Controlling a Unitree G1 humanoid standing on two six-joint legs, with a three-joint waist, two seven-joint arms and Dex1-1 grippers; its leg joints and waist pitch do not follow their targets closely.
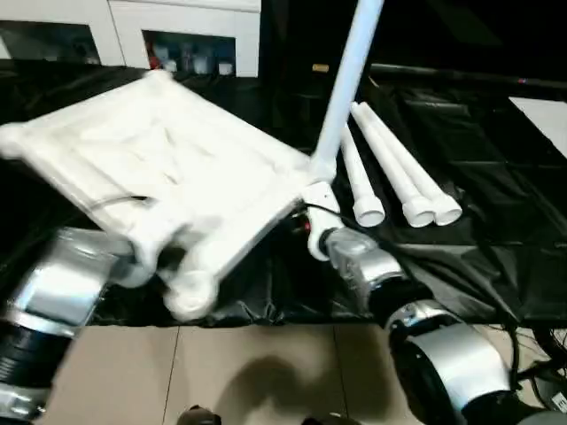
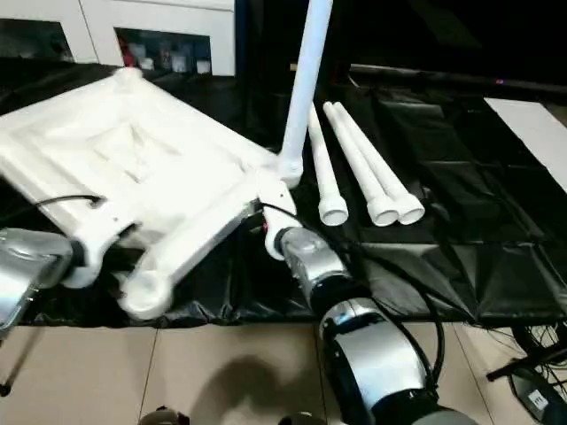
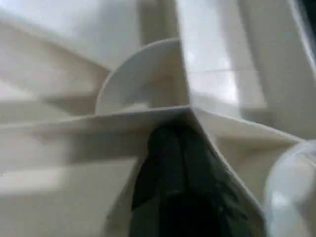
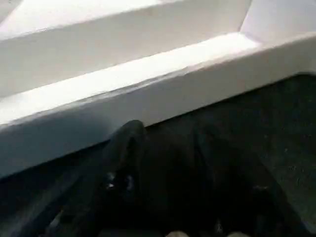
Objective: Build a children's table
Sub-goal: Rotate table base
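Observation:
The children's table top (image 1: 177,168) lies upside down and tilted on the black sheet, ribbed side up, with its near corner socket (image 1: 190,297) past the front edge. One white leg (image 1: 348,80) stands upright in the right corner socket. Three loose legs (image 1: 394,173) lie side by side to the right of it. My left gripper (image 3: 170,143) is shut, its fingertips pinched at a rib junction on the top's near edge. My right gripper (image 4: 168,148) sits just below the top's rim beside the fitted leg, fingers apart with nothing between them.
A crumpled black sheet (image 1: 496,204) covers the work surface. White cabinets (image 1: 177,27) stand at the back and a white panel (image 1: 545,115) lies at far right. Tan floor (image 1: 266,372) is in front, with cables (image 1: 540,354) at lower right.

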